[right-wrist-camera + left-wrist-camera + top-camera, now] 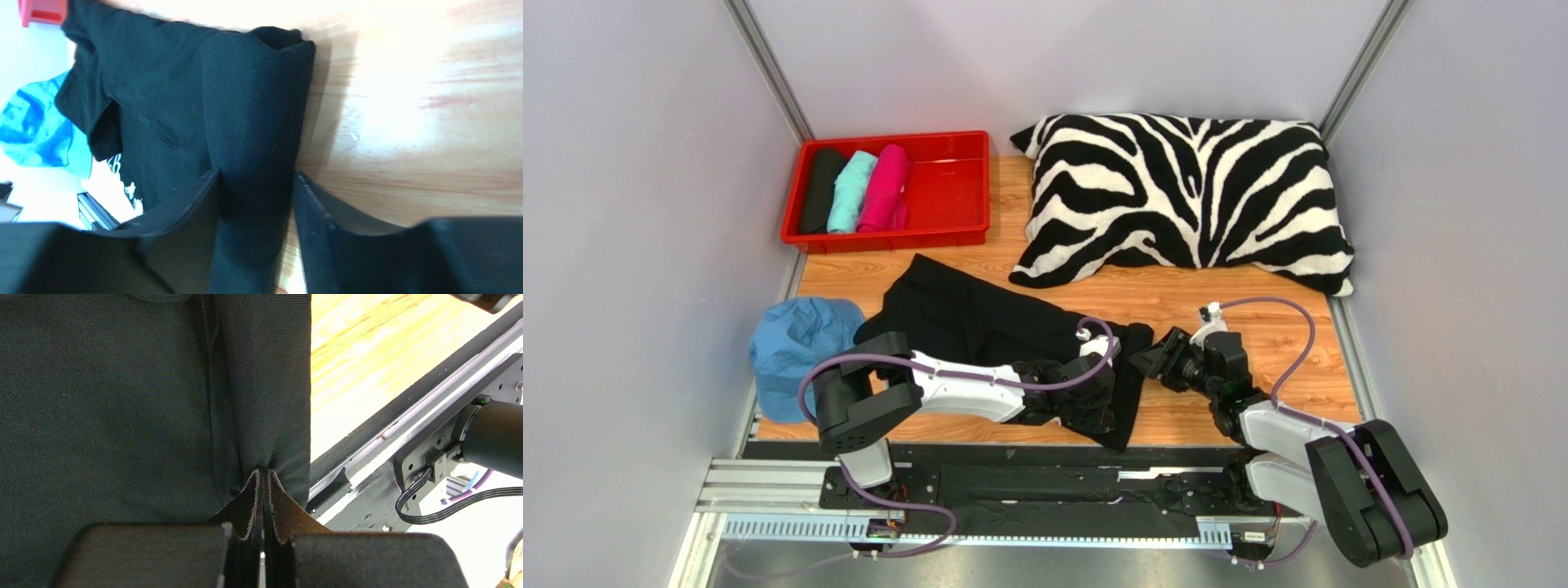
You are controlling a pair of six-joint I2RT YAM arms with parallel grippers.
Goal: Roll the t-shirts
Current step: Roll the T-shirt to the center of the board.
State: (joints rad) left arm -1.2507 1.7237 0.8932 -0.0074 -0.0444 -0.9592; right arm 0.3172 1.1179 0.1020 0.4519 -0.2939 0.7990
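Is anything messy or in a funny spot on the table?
Yes. The black t-shirt lies bunched and slanted across the table, one end pinched by the left claw. The blue cap pokes over the table's left edge. The three rolls in the red tray look neat.

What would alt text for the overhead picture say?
The left gripper holds a black t-shirt on a wooden table, the right gripper still open around its edge. Nearby are a red tray with three rolled shirts, a zebra-striped pillow and a blue cap.
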